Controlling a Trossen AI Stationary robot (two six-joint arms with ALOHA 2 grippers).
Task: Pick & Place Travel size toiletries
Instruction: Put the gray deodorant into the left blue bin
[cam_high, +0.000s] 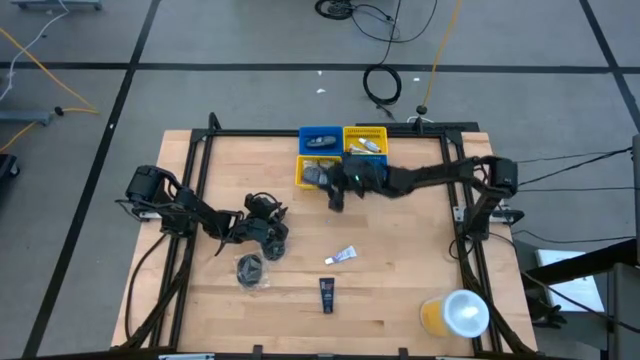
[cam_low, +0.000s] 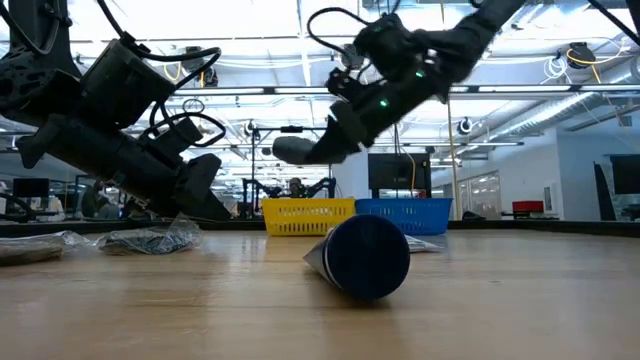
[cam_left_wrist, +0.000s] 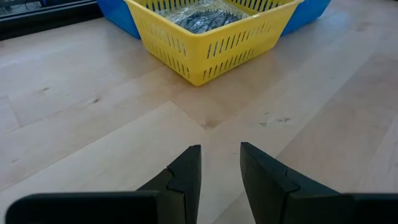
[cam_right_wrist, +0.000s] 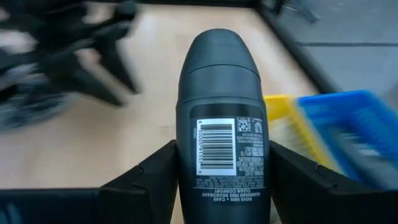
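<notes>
My right gripper hangs above the table beside the front yellow bin, shut on a dark grey oval deodorant. The low view shows the deodorant high over the table. My left gripper is open and low over bare wood, facing the front yellow bin, which holds wrapped pieces. A dark wrapped disc, a white mini tube and a dark blue tube lie flat on the table. The dark blue tube lies nearest in the low view. My right gripper pinches the deodorant's labelled lower body between its two fingers, one on each narrow side. The rounded cap end sticks out beyond the fingertips. The deodorant is lifted clear, slanting out of the fingers above the table.
A blue bin and a second yellow bin stand behind the front one at the far edge. A big yellow cup with a white lid stands at the near right corner. A black frame rims the table.
</notes>
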